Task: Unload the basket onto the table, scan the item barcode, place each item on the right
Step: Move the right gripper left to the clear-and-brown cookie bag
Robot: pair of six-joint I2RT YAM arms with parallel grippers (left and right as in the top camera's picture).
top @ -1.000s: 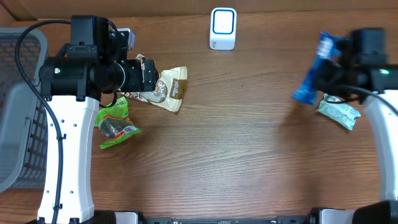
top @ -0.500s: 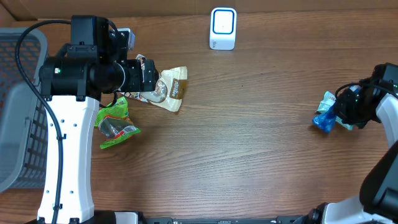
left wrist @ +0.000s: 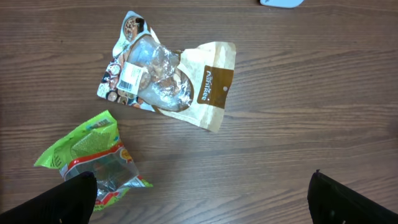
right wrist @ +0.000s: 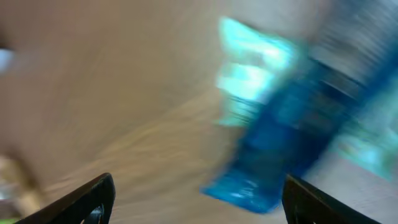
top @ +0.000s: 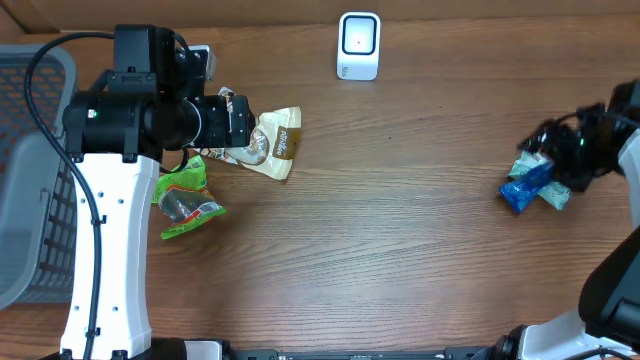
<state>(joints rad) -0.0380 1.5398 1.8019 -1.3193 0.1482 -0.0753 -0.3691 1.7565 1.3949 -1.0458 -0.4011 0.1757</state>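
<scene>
The white barcode scanner (top: pixel 359 45) stands at the table's far edge, centre. At the far right a blue packet (top: pixel 525 186) lies on the wood, partly over a teal packet (top: pixel 553 195). My right gripper (top: pixel 552 152) hovers just above them, open. The right wrist view is blurred; there the blue packet (right wrist: pixel 292 143) lies ahead of the right gripper (right wrist: pixel 199 202), its near edge between the spread fingers and touching neither. My left gripper (left wrist: pixel 202 199) is open and holds nothing. It hangs over a cream and brown snack pouch (left wrist: pixel 168 81) that has a barcode label (left wrist: pixel 132 76).
A green snack packet (top: pixel 185 200) lies in front of the cream pouch (top: pixel 272 142), under the left arm. A grey basket (top: pixel 30 180) takes up the left edge of the table. The teal packet (right wrist: pixel 255 68) shows beyond the blue one in the right wrist view.
The right gripper carried the blue packet down from mid-air onto the teal packet, opened and let it go. The left arm has not moved.
</scene>
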